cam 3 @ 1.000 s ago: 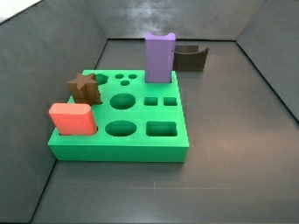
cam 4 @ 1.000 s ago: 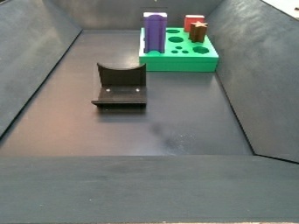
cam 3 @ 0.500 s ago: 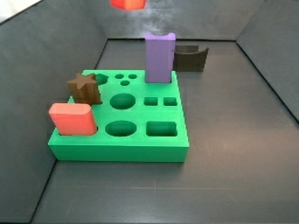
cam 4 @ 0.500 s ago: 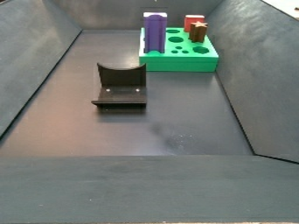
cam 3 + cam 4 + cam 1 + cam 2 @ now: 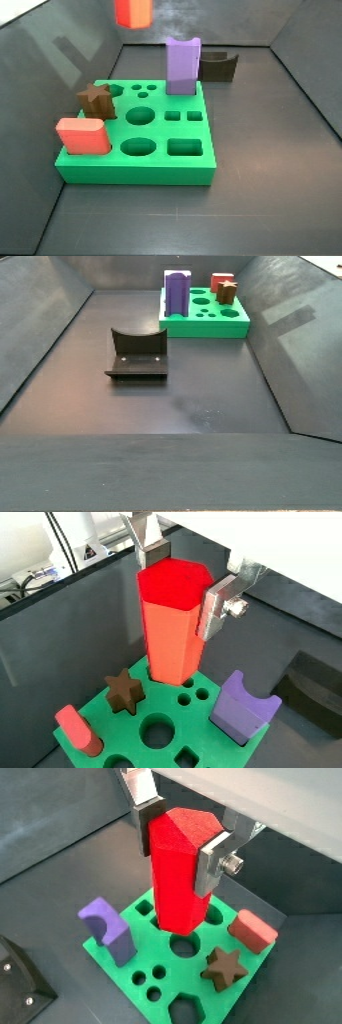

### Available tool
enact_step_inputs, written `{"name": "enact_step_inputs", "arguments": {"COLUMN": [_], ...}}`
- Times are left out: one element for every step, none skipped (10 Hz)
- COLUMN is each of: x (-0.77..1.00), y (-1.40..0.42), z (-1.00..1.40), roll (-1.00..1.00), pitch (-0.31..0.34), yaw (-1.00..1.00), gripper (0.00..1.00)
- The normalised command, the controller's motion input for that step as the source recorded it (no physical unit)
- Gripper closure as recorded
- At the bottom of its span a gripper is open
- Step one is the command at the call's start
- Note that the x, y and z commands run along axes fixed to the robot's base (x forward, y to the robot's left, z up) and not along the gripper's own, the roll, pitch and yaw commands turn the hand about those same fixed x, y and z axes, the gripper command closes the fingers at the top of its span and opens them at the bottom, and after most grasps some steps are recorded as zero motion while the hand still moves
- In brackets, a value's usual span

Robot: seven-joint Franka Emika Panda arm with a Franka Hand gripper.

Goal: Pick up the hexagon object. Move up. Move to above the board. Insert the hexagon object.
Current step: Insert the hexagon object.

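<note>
The hexagon object point(image 5: 174, 622), a tall bright red prism, is held upright between my gripper's point(image 5: 183, 582) silver fingers point(image 5: 221, 597), which are shut on its upper sides. It shows the same way in the other wrist view point(image 5: 181, 868), with the gripper point(image 5: 181, 838) around its top. It hangs over the green board point(image 5: 214, 747), its lower end hiding part of the board point(image 5: 123, 975). In a side view the hexagon object point(image 5: 132, 10) is high above the board's point(image 5: 134, 170) far left part. The gripper itself is outside both side views.
On the board stand a purple block point(image 5: 183, 66), a brown star point(image 5: 95, 98) and a salmon-pink block point(image 5: 83, 135). The dark fixture point(image 5: 138, 353) stands on the floor away from the board point(image 5: 207, 328). Grey walls enclose the floor.
The hexagon object has come into the side view from the top edge and is now lower and slightly further left. The board and its pieces have not moved.
</note>
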Motion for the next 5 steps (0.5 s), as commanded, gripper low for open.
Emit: {"name": "enact_step_inputs", "arguments": {"x": [-0.19,-0.31,-0.38,-0.41,-0.45], "y": [0.42,0.38,0.27,0.23,0.13], "z": [-0.29,-0.27,-0.37,-0.35,-0.32], "roll": [-0.41,-0.37,-0.25,-0.15,-0.03], "pitch": [-0.197,-0.214,-0.18,-0.147,-0.094], "yaw": [-0.06,-0.12,-0.16,-0.13,-0.09], "gripper": [1.0,1.0,1.0,1.0,1.0]}}
